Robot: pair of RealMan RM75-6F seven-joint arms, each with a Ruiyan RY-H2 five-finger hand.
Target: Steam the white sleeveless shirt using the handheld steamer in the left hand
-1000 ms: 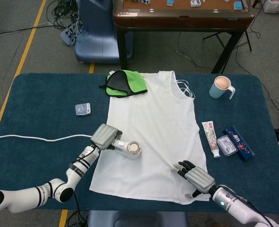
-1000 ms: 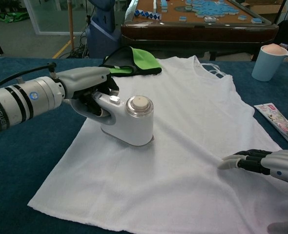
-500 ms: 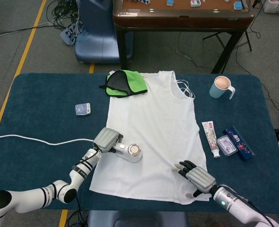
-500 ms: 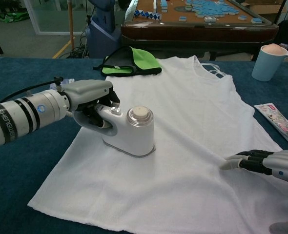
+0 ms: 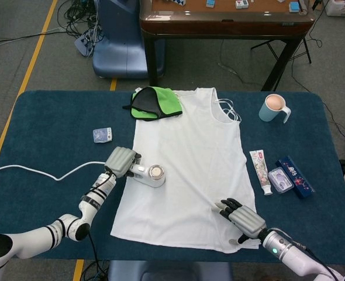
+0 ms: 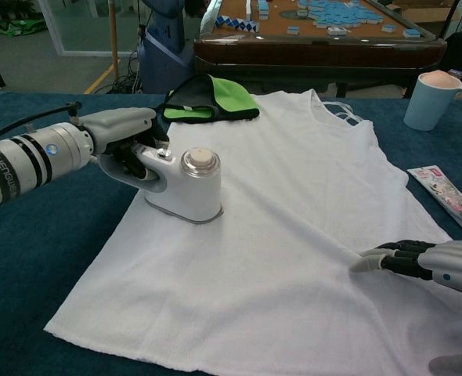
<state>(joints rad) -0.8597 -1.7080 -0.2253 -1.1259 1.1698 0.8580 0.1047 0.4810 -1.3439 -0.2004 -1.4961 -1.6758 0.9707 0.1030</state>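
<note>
The white sleeveless shirt (image 5: pixel 190 164) (image 6: pixel 294 219) lies flat down the middle of the blue table (image 5: pixel 49 146). My left hand (image 5: pixel 120 161) (image 6: pixel 125 135) grips the handle of the white handheld steamer (image 5: pixel 149 175) (image 6: pixel 185 188), whose base rests on the shirt near its left edge. My right hand (image 5: pixel 242 217) (image 6: pixel 431 262) lies on the shirt's lower right part, fingertips pressing the cloth, holding nothing.
A green and black cloth (image 5: pixel 155 103) overlaps the shirt's top left corner. A blue mug (image 5: pixel 273 108), toothpaste tube (image 5: pixel 259 170) and small boxes (image 5: pixel 289 174) lie to the right. A small packet (image 5: pixel 102 134) and the steamer's white cord (image 5: pixel 38 171) are on the left.
The left hand has slid the steamer up and to the left along the shirt's left side, toward the green cloth. The right hand has stayed in place.
</note>
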